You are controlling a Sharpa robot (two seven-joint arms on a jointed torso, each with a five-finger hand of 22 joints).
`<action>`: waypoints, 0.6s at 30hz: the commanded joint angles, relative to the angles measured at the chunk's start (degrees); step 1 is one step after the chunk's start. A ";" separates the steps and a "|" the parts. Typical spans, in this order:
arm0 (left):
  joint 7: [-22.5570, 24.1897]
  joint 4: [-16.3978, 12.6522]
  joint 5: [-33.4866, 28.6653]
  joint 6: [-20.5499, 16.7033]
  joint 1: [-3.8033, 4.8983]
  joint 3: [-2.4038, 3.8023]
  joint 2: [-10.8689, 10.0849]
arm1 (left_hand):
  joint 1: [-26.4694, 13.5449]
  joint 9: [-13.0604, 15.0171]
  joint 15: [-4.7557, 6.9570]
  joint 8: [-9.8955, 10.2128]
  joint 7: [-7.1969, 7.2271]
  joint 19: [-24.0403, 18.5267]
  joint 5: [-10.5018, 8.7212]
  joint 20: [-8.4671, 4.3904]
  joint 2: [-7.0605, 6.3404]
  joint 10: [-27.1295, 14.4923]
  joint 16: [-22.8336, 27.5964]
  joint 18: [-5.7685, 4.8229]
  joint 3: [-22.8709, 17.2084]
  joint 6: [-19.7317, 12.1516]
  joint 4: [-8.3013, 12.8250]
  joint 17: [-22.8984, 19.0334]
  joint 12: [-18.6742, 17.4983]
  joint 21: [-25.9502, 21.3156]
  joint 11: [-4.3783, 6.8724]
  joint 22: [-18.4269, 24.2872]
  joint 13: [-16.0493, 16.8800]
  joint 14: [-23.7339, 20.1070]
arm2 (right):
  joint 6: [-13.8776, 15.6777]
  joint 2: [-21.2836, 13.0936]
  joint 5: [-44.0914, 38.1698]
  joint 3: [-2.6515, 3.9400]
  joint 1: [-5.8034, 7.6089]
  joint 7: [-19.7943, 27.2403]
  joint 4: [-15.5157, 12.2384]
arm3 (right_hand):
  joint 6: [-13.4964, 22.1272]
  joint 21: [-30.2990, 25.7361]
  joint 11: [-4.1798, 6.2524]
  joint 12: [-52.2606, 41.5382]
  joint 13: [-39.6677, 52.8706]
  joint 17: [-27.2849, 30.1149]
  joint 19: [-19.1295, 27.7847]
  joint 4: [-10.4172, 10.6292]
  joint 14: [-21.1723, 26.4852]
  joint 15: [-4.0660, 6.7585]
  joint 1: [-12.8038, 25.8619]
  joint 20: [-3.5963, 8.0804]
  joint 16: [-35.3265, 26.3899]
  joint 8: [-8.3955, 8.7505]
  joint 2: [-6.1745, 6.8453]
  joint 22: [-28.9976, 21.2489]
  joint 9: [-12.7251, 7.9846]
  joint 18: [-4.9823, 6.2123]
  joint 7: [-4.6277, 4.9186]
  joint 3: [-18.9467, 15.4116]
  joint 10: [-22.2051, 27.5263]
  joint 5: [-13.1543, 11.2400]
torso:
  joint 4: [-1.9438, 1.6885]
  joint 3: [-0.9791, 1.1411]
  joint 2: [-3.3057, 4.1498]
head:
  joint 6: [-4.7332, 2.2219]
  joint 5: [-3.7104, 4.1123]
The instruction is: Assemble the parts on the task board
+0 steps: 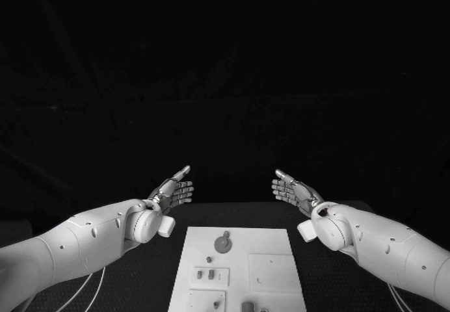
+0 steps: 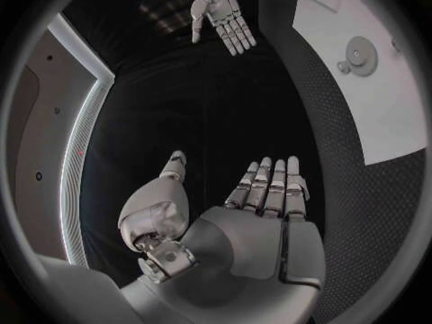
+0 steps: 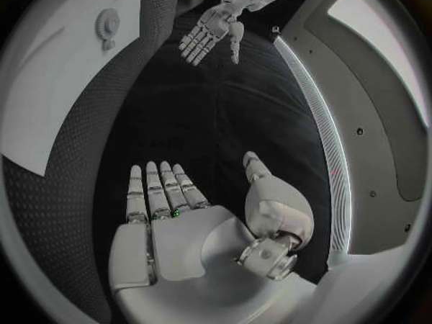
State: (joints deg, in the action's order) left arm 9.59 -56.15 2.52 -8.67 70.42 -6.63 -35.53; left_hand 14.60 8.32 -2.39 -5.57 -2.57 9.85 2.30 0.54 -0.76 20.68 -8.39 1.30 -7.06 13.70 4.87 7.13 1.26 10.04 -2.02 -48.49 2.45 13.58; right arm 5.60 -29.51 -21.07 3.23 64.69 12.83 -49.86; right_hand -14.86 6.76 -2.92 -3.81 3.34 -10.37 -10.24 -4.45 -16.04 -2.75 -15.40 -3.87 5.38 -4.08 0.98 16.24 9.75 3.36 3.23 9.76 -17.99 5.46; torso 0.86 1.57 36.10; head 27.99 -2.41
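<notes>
Left hand (image 2: 243, 216) empty, fingers straight, right hand (image 2: 220, 14) opposite, task board (image 2: 378, 93) bearing round part (image 2: 362, 54)

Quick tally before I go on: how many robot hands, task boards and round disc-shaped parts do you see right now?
Hands: 2, the left hand and the right hand, both held above the table beyond the board, holding nothing.
Task board: 1.
Round disc part on the board: 1.
Total: 4. Smaller pieces nearer the robot are too small to sort by kind.
</notes>
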 commanded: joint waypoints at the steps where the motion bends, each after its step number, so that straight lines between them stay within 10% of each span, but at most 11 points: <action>1: 2.82 -2.85 -0.34 -4.32 -0.74 0.50 -0.54 | -14.60 -8.32 2.39 5.57 2.57 -9.85 -2.30 -0.54 0.76 -20.68 8.39 -1.30 7.06 -13.70 -4.87 -7.13 -1.26 -10.04 2.02 48.49 -2.45 -13.58 | 3.85 -0.93 2.16 -0.17 -0.30 2.06 -2.73 | 14.86 -6.76 2.92 3.81 -3.34 10.37 10.24 4.45 16.04 2.75 15.40 3.87 -5.38 4.08 -0.98 -16.24 -9.75 -3.36 -3.23 -9.76 17.99 -5.46 | -0.28 -0.49 -1.46 | 1.73 0.69; 9: 10.07 -15.75 -1.25 -17.30 -4.71 3.05 -4.13 | -14.60 -8.32 2.39 5.57 2.57 -9.85 -2.30 -0.54 0.76 -20.68 8.39 -1.30 7.06 -13.70 -4.87 -7.13 -1.26 -10.04 2.02 48.49 -2.45 -13.58 | 15.89 -5.88 8.72 -1.23 -1.77 7.23 -15.70 | 14.86 -6.76 2.92 3.81 -3.34 10.37 10.24 4.45 16.04 2.75 15.40 3.87 -5.38 4.08 -0.98 -16.24 -9.75 -3.36 -3.23 -9.76 17.99 -5.46 | -0.79 -1.43 -4.48 | 5.79 2.19; 18: 17.91 -29.72 -2.24 -31.33 -9.00 5.82 -8.02 | -14.60 -8.32 2.39 5.57 2.57 -9.85 -2.30 -0.54 0.76 -20.68 8.39 -1.30 7.06 -13.70 -4.87 -7.13 -1.26 -10.04 2.02 48.49 -2.45 -13.58 | 30.96 -12.07 16.95 -2.56 -3.61 13.72 -31.95 | 14.86 -6.76 2.92 3.81 -3.34 10.37 10.24 4.45 16.04 2.75 15.40 3.87 -5.38 4.08 -0.98 -16.24 -9.75 -3.36 -3.23 -9.76 17.99 -5.46 | -0.86 -1.57 -4.92 | 6.38 2.41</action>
State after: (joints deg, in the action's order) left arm 21.54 -84.85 1.17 -31.43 61.60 -0.93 -43.34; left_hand 0.66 0.26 -0.11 -0.35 -0.07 0.41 0.31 0.03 -0.08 0.68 -0.41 0.43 -0.42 0.56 0.07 0.22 0.39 0.37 -0.10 -1.26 0.14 0.49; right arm 27.65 -41.25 -9.30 0.68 61.25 21.44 -80.55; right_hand -0.26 0.20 0.00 -0.20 0.07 -0.11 -0.27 -0.01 -0.27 -0.01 -0.33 0.02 0.20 -0.20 0.00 0.09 0.07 0.78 -0.01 0.25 -0.21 0.20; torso 0.03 0.07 31.39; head 34.31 -0.02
